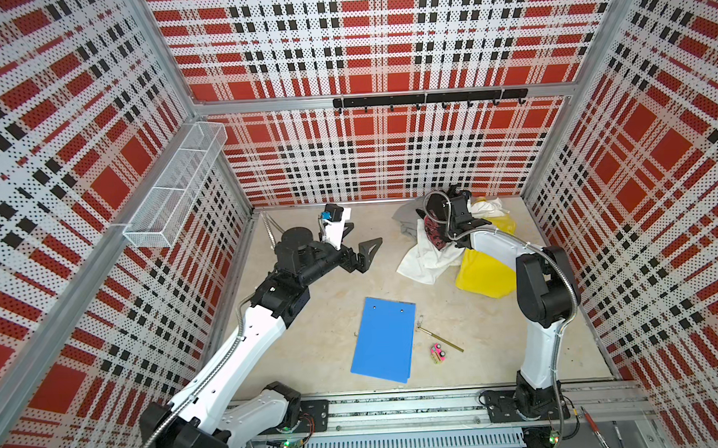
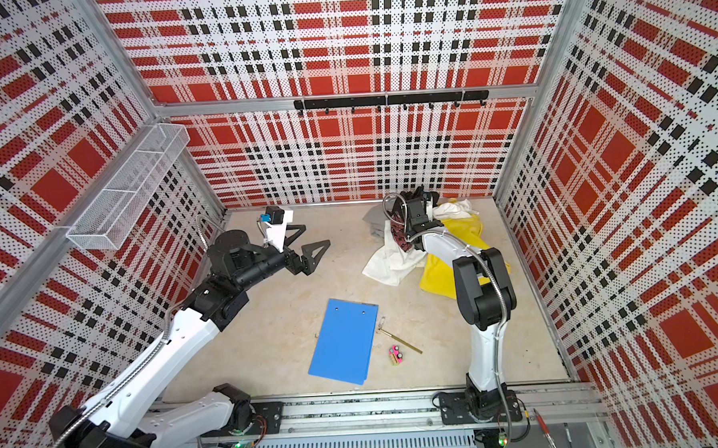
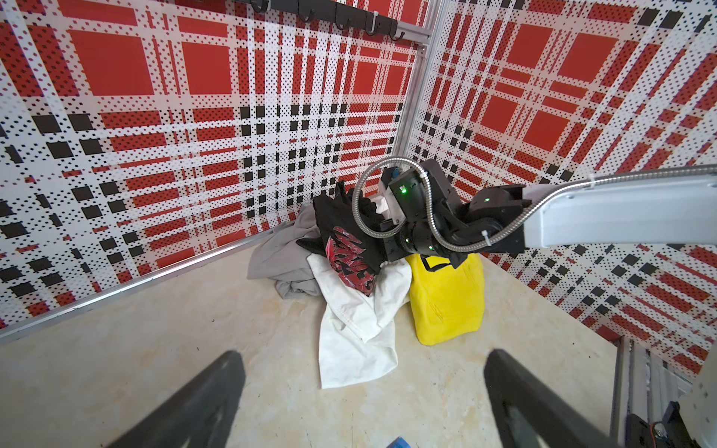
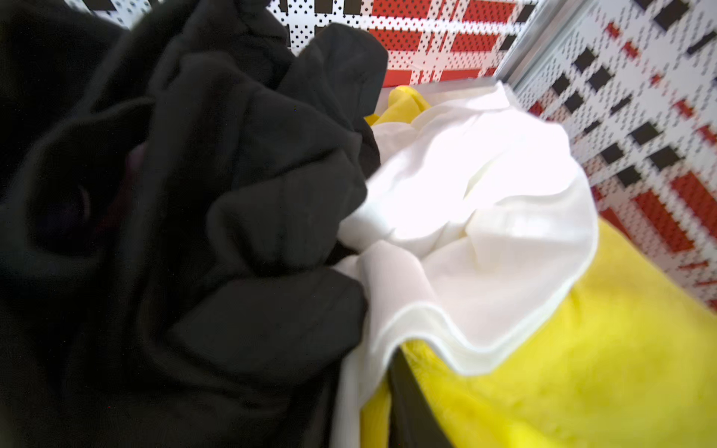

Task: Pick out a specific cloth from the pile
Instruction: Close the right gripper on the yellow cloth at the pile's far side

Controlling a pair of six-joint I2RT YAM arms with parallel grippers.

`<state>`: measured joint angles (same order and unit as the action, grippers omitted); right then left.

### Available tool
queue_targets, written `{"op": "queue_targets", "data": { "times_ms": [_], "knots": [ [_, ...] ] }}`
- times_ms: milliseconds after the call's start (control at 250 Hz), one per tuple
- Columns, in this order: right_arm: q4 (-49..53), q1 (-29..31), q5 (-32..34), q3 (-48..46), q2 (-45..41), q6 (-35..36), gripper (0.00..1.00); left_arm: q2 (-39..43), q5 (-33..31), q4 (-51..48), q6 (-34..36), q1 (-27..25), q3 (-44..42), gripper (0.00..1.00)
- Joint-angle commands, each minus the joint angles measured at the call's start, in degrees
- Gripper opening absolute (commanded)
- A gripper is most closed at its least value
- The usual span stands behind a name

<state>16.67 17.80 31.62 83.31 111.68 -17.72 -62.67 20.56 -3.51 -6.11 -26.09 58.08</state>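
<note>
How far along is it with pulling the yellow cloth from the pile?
Done: nothing yet; the yellow cloth lies in the pile, partly under the white shirt. In hand: a right finger is against it under the shirt's hem, black garment draped on that arm. To do: grip it, pull it clear. Left fingers stand open, away.

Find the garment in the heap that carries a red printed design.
The black garment, lying highest: a red design shows on it. The white shirt, the grey cloth and the yellow cloth show no print here.
</note>
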Motion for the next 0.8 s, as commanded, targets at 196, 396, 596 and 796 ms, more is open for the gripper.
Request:
{"op": "queue_targets", "data": {
  "times_ms": [196,396,596,796],
  "knots": [
    [-4.4,-3.5,-14.0,-9.9,-18.6,-2.4,0.71,0.1,0.2,0.1,0.0,-0.2,-0.5,0.99],
    [-4.7,-10.3,-19.7,-18.0,-29.3,-2.4,0.87,-0.1,0.6,0.2,-0.3,-0.2,-0.5,0.99],
    [-5.7,-18.7,-35.5,-22.9,-30.4,-0.4,0.89,-0.3,1.2,0.3,-0.6,-0.2,-0.4,0.99],
    [-4.6,-17.4,-38.5,-19.6,-24.8,8.4,0.92,-0.5,1.2,0.4,-0.7,-0.2,-0.5,0.99]
  ]
}}
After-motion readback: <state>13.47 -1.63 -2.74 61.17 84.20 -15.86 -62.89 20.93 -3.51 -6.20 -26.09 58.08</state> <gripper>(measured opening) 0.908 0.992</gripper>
